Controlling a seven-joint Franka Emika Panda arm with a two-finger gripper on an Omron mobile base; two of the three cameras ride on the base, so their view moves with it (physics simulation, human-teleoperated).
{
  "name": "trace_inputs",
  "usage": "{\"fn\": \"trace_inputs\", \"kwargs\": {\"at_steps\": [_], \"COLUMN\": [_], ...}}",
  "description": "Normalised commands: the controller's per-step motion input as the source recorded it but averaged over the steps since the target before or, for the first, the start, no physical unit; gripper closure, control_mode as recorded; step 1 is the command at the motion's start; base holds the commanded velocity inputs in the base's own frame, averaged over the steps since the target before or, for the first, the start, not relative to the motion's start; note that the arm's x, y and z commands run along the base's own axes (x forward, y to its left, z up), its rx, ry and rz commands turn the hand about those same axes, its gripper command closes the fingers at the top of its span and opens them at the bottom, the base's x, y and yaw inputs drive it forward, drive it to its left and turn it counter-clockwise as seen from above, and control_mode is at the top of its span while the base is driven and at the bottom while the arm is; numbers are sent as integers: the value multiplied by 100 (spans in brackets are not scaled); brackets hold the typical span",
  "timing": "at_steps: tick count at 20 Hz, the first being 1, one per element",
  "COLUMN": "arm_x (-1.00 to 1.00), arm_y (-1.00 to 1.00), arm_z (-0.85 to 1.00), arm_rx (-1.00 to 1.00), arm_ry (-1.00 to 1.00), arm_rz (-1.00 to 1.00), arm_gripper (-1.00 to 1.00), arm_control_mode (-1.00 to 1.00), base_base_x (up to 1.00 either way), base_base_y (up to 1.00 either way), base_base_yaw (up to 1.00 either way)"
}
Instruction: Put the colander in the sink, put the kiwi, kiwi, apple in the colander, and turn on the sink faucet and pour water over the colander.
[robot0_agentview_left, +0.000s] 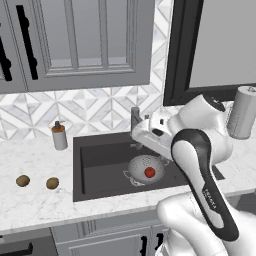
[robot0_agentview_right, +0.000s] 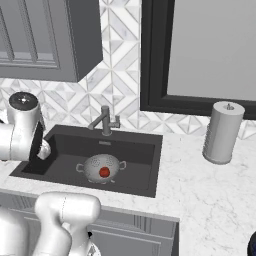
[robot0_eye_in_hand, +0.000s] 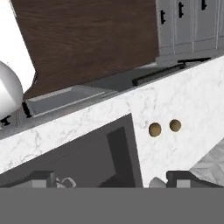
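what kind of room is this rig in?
A rendered home kitchen, by the look of it: a dark sink set in a marble-look counter with a faucet behind it, grey cabinets above, and a paper towel roll beside a window.

The sink (robot0_agentview_left: 100, 165) is dark grey. In it the colander (robot0_agentview_left: 142, 167) is silver, dotted with small holes, and the apple (robot0_agentview_left: 149, 172) inside is bright red. Two kiwis (robot0_agentview_left: 23, 181) (robot0_agentview_left: 52, 183) are brownish-olive on a white counter (robot0_agentview_left: 35, 205) veined with grey marbling. The faucet (robot0_agentview_right: 105, 121) is grey. The wall tiles (robot0_agentview_left: 95, 107) show grey-and-white triangles. The dispenser (robot0_agentview_left: 59, 136) is white with a dark pump; the cabinets (robot0_agentview_left: 75, 40) are grey with black handles.
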Motion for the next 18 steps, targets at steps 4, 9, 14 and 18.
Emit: {"fn": "trace_inputs", "kwargs": {"at_steps": [4, 9, 14, 18], "arm_x": [-18, -1, -1, 0], "arm_y": [96, 96, 66, 48], "arm_z": [14, 4, 0, -16], "arm_rx": [-33, -33, -17, -1], "arm_ry": [0, -1, -14, -17], "arm_rz": [39, 29, 18, 19], "arm_gripper": [-100, -100, -100, -100], "arm_control_mode": [-100, -100, -100, -100], "base_base_x": [0, 0, 0, 0], "base_base_y": [0, 0, 0, 0], "base_base_yaw": [0, 0, 0, 0]}}
